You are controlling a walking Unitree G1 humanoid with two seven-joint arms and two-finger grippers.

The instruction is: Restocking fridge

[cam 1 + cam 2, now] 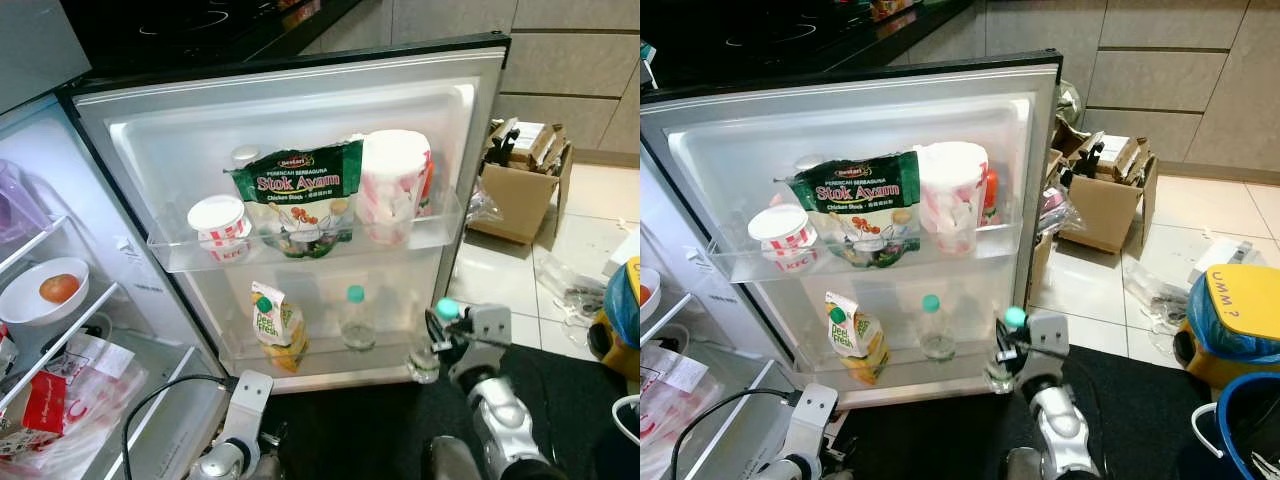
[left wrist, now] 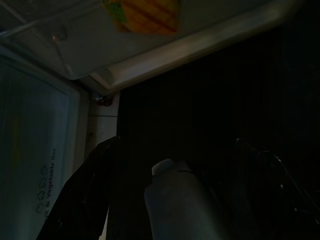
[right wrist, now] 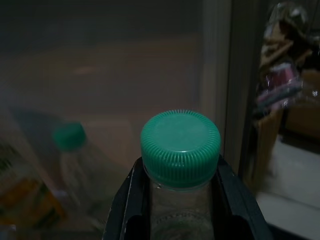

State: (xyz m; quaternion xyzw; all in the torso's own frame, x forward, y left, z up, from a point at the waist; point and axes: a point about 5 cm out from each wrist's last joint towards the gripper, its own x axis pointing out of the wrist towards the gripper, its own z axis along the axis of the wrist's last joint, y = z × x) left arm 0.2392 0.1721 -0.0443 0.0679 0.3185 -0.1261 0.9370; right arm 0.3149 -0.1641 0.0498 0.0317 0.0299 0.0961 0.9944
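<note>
At the lower door shelf point(image 1: 330, 352), toward five o'clock in the left eye view, the right gripper point(image 1: 432, 345) holds a clear bottle point(image 1: 425, 360) with a green cap point(image 3: 180, 146) just outside the door's edge, level with that shelf. Its jaws pinch the bottle at the neck, right under the cap. The bottle looks like thin clear plastic, probably light, smooth and a little slippery, so the ridged cap and neck give the surest hold; squeezing the body would likely dent it.

A matching bottle point(image 1: 355, 320) already stands on that shelf, with a carton marked "peel fresh" point(image 1: 276, 325) at its nine o'clock. Above, a green pouch reads "Bestari Stok Ayam, Chicken Stock" point(image 1: 298, 200), between a red-and-white tub point(image 1: 220, 228) and a wrapped white roll point(image 1: 393, 185).

The left gripper point(image 1: 232, 445) hangs low at six o'clock; whether its jaws are spread I cannot tell. Its wrist view catches "Vegetable Box" point(image 2: 44, 192) on the drawer.
</note>
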